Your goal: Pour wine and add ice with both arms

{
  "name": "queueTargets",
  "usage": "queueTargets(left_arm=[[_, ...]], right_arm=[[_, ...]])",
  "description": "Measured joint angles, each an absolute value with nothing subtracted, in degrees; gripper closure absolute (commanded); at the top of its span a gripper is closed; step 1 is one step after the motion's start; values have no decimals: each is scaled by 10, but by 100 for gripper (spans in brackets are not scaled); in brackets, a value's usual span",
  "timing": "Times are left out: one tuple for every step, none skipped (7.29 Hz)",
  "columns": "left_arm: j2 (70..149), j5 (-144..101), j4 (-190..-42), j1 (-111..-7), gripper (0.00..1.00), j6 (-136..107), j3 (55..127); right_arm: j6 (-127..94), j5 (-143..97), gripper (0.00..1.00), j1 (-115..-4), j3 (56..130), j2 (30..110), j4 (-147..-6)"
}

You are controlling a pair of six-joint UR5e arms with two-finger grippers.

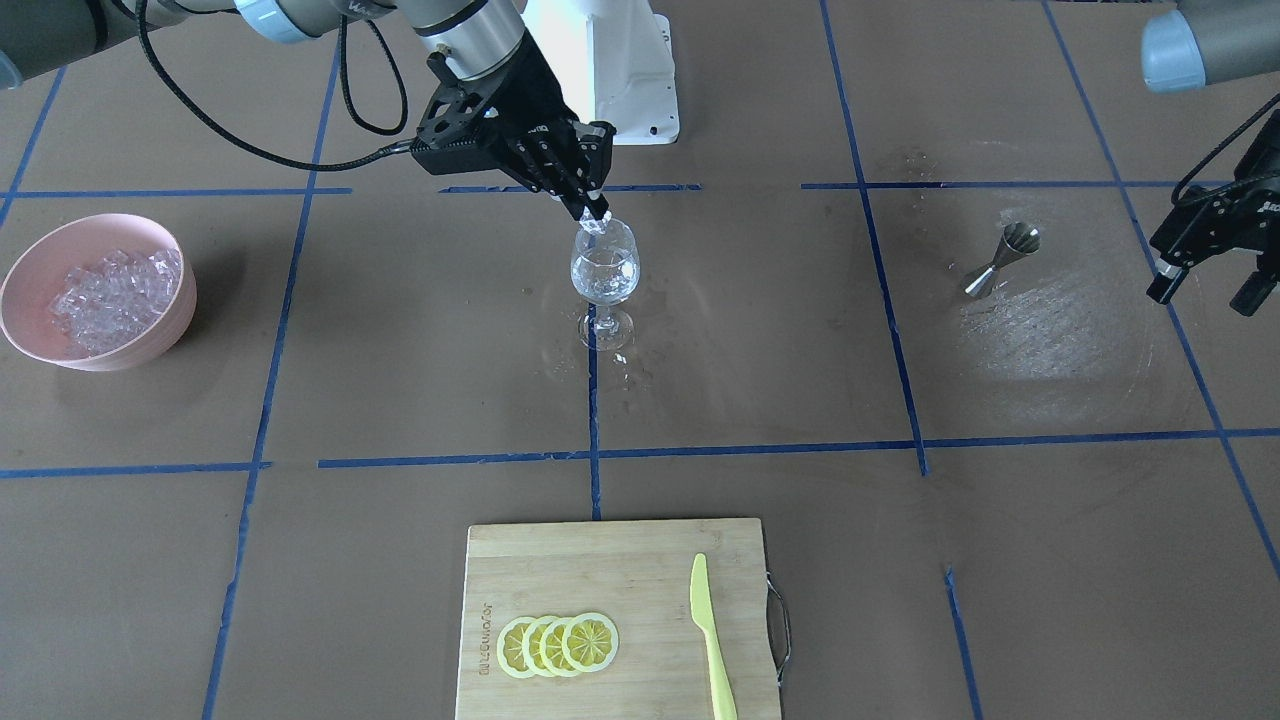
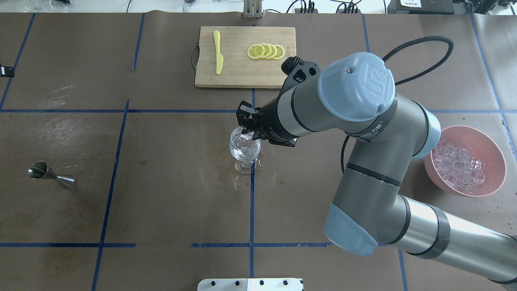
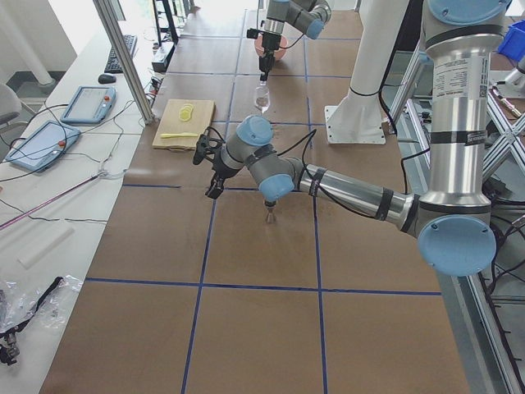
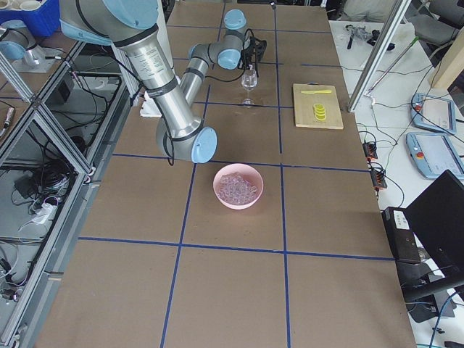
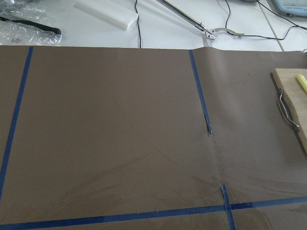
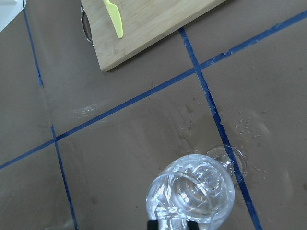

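A stemmed wine glass stands at the table's middle with clear ice cubes in its bowl; I cannot tell the wine apart from the ice. My right gripper hangs just over the rim, shut on one ice cube, and the glass sits directly below it in the right wrist view. The heap of ice fills a pink bowl. My left gripper hovers open and empty near the table's side, beyond a steel jigger standing upright.
A wooden cutting board with lemon slices and a yellow-green knife lies at the operators' edge. Water spots ring the glass's foot, and a wet patch spreads near the jigger. Blue tape lines grid the brown table.
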State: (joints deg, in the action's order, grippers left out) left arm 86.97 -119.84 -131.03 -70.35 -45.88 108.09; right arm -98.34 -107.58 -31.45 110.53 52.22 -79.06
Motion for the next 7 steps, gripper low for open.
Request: queueTargets(left_arm=[[869, -1196, -1310, -704, 0, -459, 1083], [868, -1194, -1310, -704, 0, -459, 1085], [865, -1194, -1310, -705, 0, -459, 1087], [862, -1194, -1310, -706, 0, -459, 1088], [860, -1194, -1310, -706, 0, -457, 1088], [860, -1194, -1310, -706, 0, -455, 1086], [859, -1194, -1310, -707, 0, -453, 1084]], right_arm=[[-982, -1076, 50, -315, 1105, 523, -791], [-982, -1076, 51, -315, 1105, 523, -792], [-981, -1076, 51, -315, 1106, 523, -792], [-980, -1079, 50, -319, 1110, 527, -793], [-979, -1088, 50, -332, 1122, 543, -792], [-964, -1111, 50, -358, 1138, 574, -791], [-924, -1153, 50, -400, 1149, 614, -788]])
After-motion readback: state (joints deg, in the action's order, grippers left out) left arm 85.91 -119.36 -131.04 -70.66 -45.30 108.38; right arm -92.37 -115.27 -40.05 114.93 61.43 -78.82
